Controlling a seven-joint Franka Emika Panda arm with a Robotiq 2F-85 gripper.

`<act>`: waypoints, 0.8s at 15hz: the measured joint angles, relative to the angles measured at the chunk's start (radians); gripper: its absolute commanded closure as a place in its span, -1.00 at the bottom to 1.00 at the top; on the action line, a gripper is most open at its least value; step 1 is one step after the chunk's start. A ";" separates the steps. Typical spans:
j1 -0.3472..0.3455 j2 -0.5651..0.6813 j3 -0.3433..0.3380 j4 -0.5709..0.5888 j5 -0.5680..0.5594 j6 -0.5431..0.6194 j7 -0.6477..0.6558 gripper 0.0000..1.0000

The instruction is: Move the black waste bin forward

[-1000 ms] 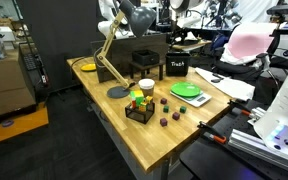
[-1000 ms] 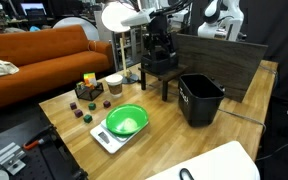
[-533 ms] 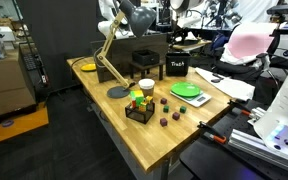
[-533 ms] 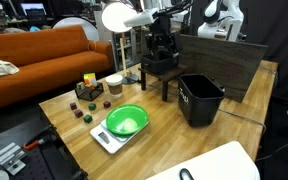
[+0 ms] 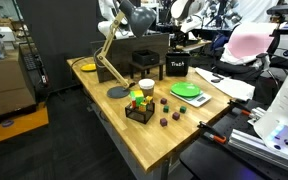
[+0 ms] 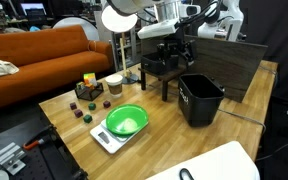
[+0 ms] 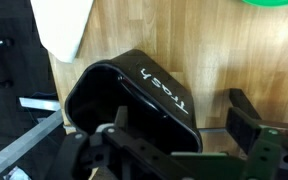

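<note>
The black waste bin (image 6: 201, 98) stands near the table's edge, beside the black stand. In an exterior view its white "Trash" lettering (image 5: 176, 68) faces the camera. My gripper (image 6: 186, 50) hangs a little above the bin's back rim, apart from it. In the wrist view the bin (image 7: 134, 95) fills the middle, and the gripper (image 7: 179, 125) is open. One finger is over the bin's opening and the other is over the wood outside it, with the lettered wall between them. The fingers hold nothing.
A black box-like stand with legs (image 6: 159, 68) is right next to the bin. A green bowl on a white scale (image 6: 125, 121), a paper cup (image 6: 114, 84), a wire basket of colourful items (image 5: 138, 108), small blocks and a desk lamp (image 5: 109, 60) share the table.
The arm has shifted a short way and come down a little above the bin. The bin has not moved.
</note>
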 measured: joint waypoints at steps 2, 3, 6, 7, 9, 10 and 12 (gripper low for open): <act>0.000 0.018 -0.011 0.021 -0.046 0.016 -0.021 -1.00; 0.000 0.027 -0.020 0.031 -0.070 0.030 -0.023 -1.00; 0.000 0.044 -0.031 0.048 -0.088 0.042 -0.029 -1.00; 0.002 0.045 -0.030 0.048 -0.088 0.042 -0.029 -1.00; 0.003 0.045 -0.030 0.049 -0.088 0.042 -0.029 -1.00; 0.002 0.045 -0.030 0.049 -0.088 0.042 -0.030 -1.00; 0.003 0.045 -0.030 0.049 -0.087 0.041 -0.029 -1.00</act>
